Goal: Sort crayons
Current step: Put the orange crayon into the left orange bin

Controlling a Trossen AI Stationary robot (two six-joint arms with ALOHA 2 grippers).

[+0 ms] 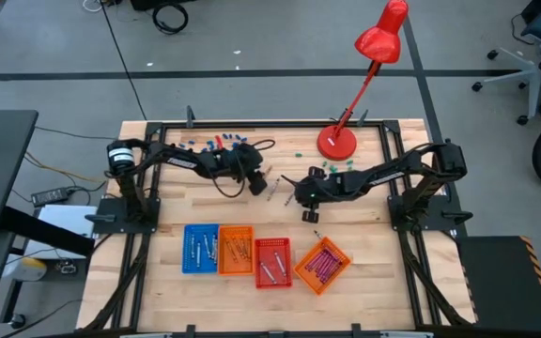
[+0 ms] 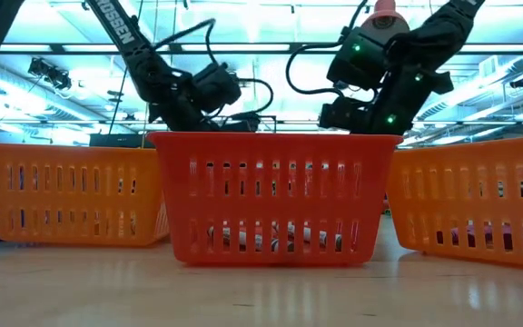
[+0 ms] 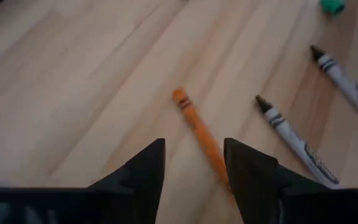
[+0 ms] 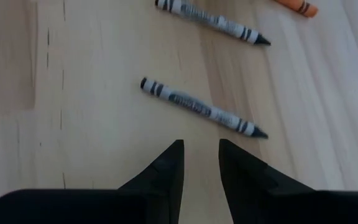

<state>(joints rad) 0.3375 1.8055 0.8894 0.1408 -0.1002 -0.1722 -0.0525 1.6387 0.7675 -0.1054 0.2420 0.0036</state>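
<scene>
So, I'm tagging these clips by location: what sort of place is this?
Most likely a robotics lab or workshop. A wooden table stands on a grey taped floor, a wheeled office chair off to one side, cables trailing, and the low view shows a high ceiling with strip lights.

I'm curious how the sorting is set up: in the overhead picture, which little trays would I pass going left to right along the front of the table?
blue tray → orange tray → red tray → tilted orange tray, which holds magenta-purple crayons.
</scene>
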